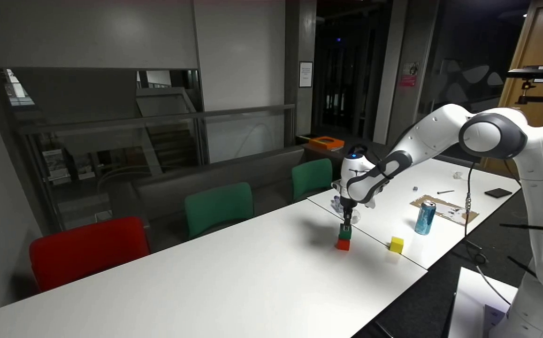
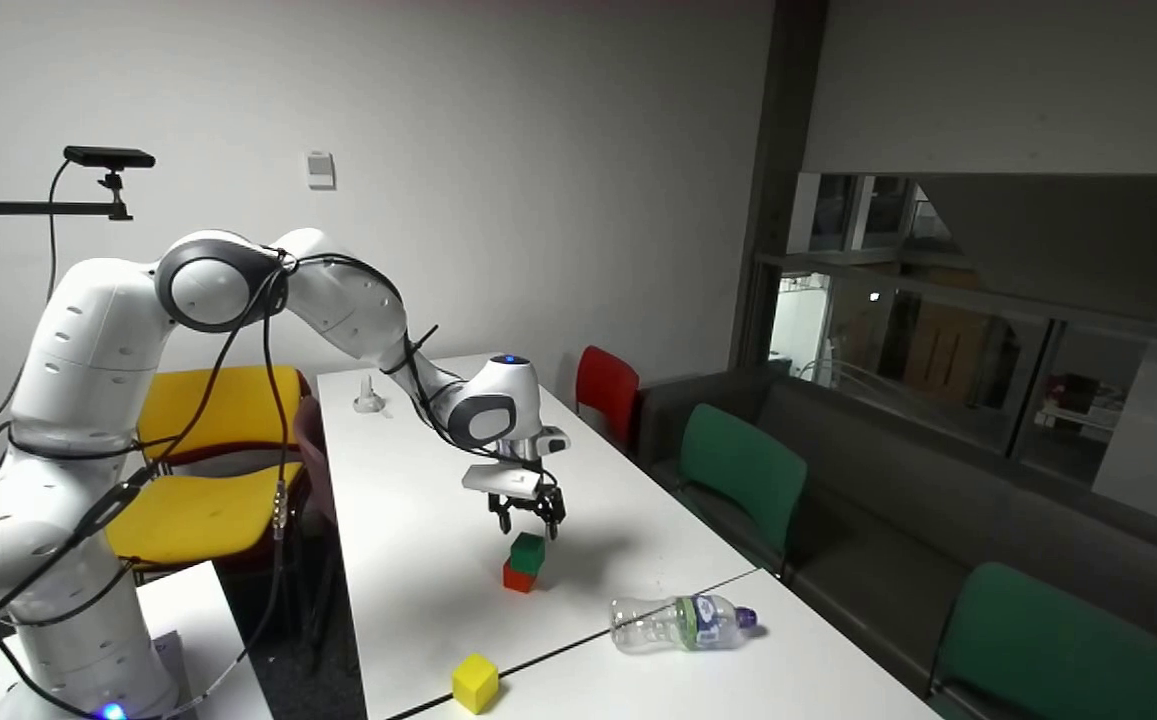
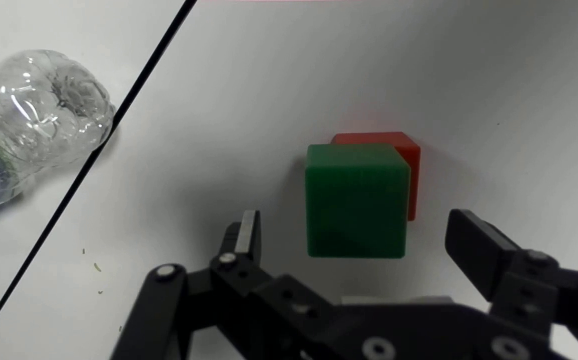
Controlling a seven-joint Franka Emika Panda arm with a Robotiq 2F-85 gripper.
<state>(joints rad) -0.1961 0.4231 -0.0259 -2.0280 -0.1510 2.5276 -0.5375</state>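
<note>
2-high stack: green cube atop red cube.

In an exterior view, looks slantwise down over the table from well back, with the arm on the right, facing the couch and green chairs. In an exterior view, looks from roughly the opposite end, likewise high and well back, with the base at left, facing the red chair. Shares, in both exterior views, the arm, table, yellow block and bottle. In the wrist view, looks down at close range past the fingers onto the green block and red block; shares these and the bottle with both exterior views.
</note>
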